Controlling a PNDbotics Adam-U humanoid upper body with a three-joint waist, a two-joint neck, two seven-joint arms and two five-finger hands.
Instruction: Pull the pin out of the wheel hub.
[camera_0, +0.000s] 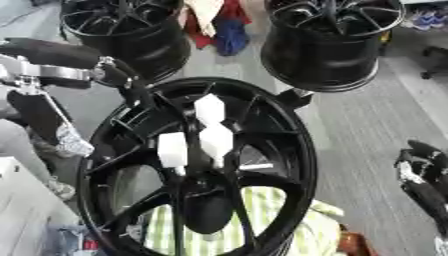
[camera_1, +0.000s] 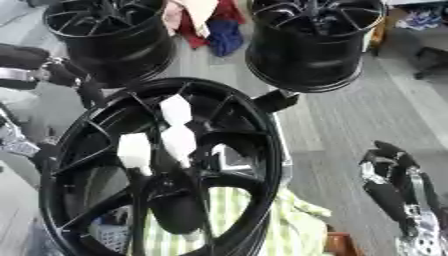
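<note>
**Three white pins in the hub, both hands off them**

Left hand (camera_0: 131, 87) sits at the upper-left rim of the big black wheel (camera_0: 293, 150), arm coming in from the left w/ a silver joint behind it. Hand is dark against dark rim, so can't tell whether fingers are curled on the rim or just resting there. It's not on any pin.

Right hand (camera_1: 389, 175) is low on the right side, well apart from the wheel, fingers up and relaxed, holding nothing.

The wheel fills the middle of the view, face up toward the camera, spokes running out from the hub (camera_0: 206, 187). Three white blocky pins stand around the hub area: one highest up (camera_0: 209, 109), one just below it and a bit right (camera_0: 216, 141), one to the left of that (camera_0: 172, 149). All three look seated, thin stems going down into the wheel. The upper and middle ones are close together, nearly touching in the view.

Under the wheel, seen through the spokes, is a green-and-white striped cloth (camera_0: 271, 220).

Further back on the grey floor, two more black wheels: one at upper left (camera_0: 122, 30), one at upper right (camera_0: 328, 40). Between them lies a heap of red, blue and cream cloth (camera_0: 219, 25).
</note>
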